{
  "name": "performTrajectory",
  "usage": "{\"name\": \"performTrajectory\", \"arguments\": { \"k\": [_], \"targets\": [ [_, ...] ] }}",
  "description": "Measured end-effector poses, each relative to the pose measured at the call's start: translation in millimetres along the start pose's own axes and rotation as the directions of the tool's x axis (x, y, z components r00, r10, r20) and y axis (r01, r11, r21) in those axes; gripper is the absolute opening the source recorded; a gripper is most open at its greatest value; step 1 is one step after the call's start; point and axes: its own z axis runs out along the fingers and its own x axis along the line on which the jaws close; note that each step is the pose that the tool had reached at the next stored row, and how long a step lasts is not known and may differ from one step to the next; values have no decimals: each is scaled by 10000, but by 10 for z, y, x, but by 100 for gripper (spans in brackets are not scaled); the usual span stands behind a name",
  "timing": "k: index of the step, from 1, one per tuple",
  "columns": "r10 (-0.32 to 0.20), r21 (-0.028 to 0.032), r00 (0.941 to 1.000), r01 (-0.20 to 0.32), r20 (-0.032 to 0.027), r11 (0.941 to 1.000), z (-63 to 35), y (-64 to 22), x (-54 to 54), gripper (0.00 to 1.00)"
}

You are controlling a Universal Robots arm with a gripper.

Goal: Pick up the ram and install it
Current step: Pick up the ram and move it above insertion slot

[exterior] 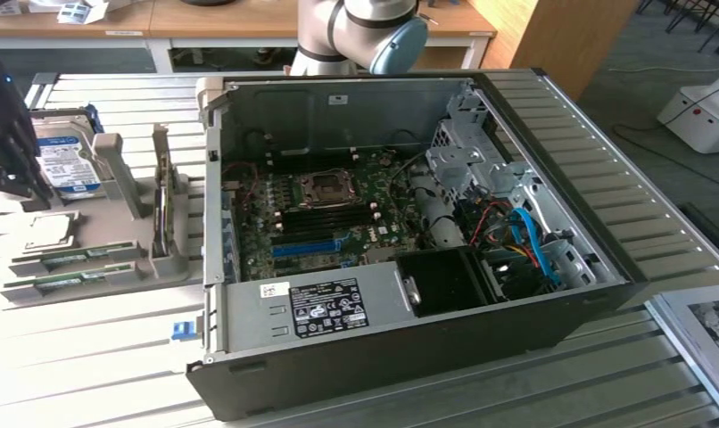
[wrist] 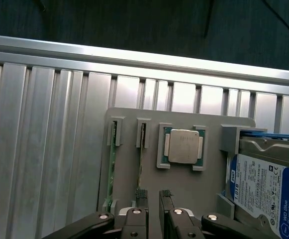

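Wrist view has the hand [wrist: 153,195] hanging over the grey holder [wrist: 129,117], its two fingers [wrist: 142,199] standing apart with a slim gap and nothing gripped between them, so it's open and empty. Count-wise, there are two green sticks on edge, each in its own slot. The ram [wrist: 141,149] runs right up to one fingertip, and the second stick [wrist: 113,149] is just beside it, on the side away from the processor. There's one square silver processor [wrist: 184,146] in its pocket and one blue-labelled hard drive [wrist: 263,194] past that. Exterior view puts the holder by the worktop [exterior: 645,205] edge on the exterior view's left, next to the one open PC case [exterior: 335,107] in the middle. There's one blue slot strip [exterior: 302,249] on the board inside.
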Motion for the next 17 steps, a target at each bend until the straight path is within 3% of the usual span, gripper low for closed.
{"name": "performTrajectory", "arguments": {
  "k": [17],
  "targets": [
    [0,0,10000,0,-1,10000,242,-8,5,24]
  ]
}}
